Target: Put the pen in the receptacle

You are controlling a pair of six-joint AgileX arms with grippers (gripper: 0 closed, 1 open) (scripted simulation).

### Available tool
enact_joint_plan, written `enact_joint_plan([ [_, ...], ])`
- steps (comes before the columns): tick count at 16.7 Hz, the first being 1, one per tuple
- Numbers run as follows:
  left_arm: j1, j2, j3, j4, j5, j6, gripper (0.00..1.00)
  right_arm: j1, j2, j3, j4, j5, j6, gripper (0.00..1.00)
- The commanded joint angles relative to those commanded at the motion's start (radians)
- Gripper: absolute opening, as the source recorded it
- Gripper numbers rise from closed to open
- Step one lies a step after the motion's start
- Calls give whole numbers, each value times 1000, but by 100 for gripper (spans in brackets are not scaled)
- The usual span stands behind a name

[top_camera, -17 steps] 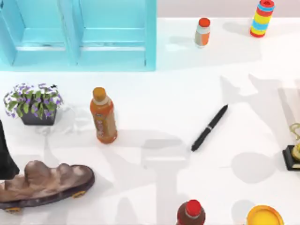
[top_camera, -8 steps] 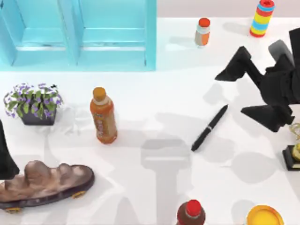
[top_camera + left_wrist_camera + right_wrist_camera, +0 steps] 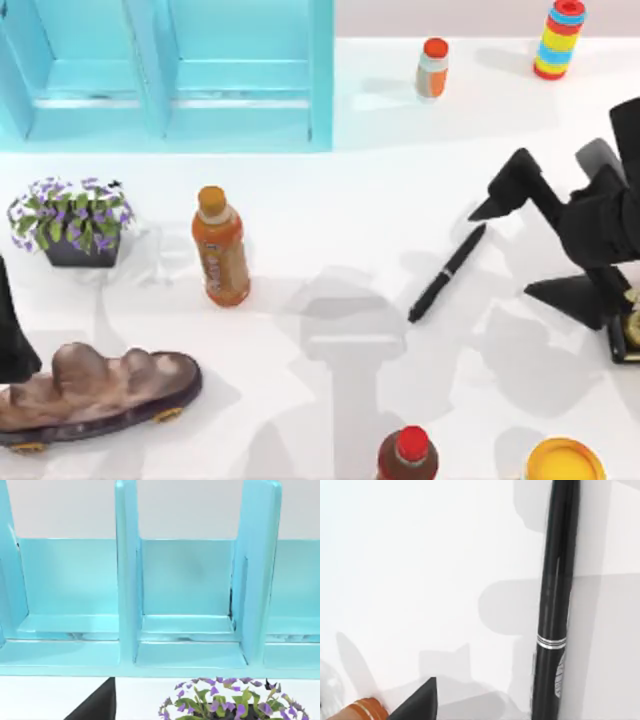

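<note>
The pen (image 3: pixel 447 272) lay flat on the white table (image 3: pixel 330 200), right of centre, its long axis running from about 1 o'clock to 7 o'clock in the top view. It was free of any grasp and touched nothing but the table.

My right gripper (image 3: pixel 515 250) stood at the right side of the table, at roughly 3 o'clock from the pen. Its fingers were spread wide apart and held nothing. One fingertip (image 3: pixel 492 207) sat just beside the pen's upper end, at about 1 o'clock from it; the other pointed toward the pen from about 4 o'clock, well apart. In the right wrist view the pen (image 3: pixel 555 605) showed its silver ring and white printing.

My left arm was parked at the left edge of the table at about 9 o'clock. I cannot tell the state of its gripper.

The blue receptacle (image 3: pixel 170 75) stood at the far left, about 10 o'clock from the pen and well apart from it. The orange bottle (image 3: pixel 220 247) lay at 9 o'clock from the pen, with the flower pot (image 3: pixel 72 222) beyond it.
</note>
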Motion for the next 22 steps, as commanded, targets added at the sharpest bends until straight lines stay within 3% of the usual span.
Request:
enact_joint_plan([
  [8, 0, 0, 0, 0, 0, 0, 100, 104, 211, 86, 160, 56, 99, 100],
  [13, 0, 0, 0, 0, 0, 0, 100, 106, 360, 107, 287, 61, 103, 100],
  [18, 0, 0, 0, 0, 0, 0, 100, 105, 369, 106, 296, 62, 103, 100],
  [22, 0, 0, 0, 0, 0, 0, 100, 105, 369, 106, 296, 62, 103, 70],
])
